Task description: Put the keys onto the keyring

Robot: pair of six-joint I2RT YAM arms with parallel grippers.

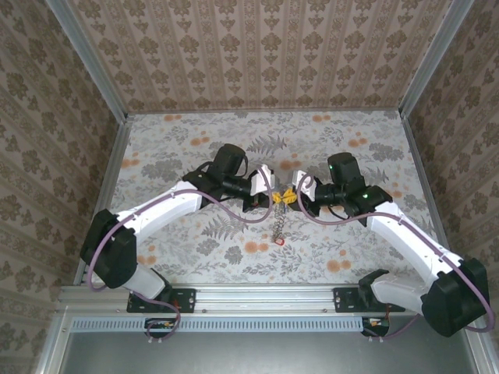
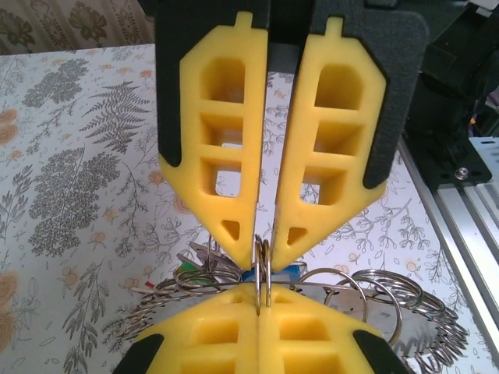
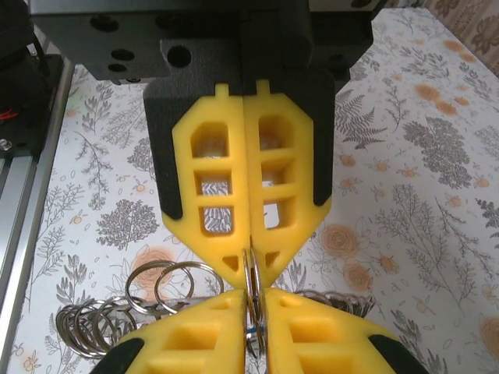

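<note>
Left fingers (image 2: 226, 195) and right fingers (image 3: 214, 195): left pair pinched shut, right pair part open, on the keyring (image 2: 263, 269). Top view: red-tagged key (image 1: 279, 242) at the keyring's lower end. Wrist views: steel loops (image 2: 390, 300) bunched behind the grip. Arms bent elbows-out, wrists converging at the keyring.

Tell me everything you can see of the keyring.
One upright ring of the keyring is pinched edge-on by the left gripper, between the right gripper's part-open fingers. The rest is a silvery metal bunch of split rings and keys, strung in a line over the table toward its near edge, ending in a red tag.
</note>
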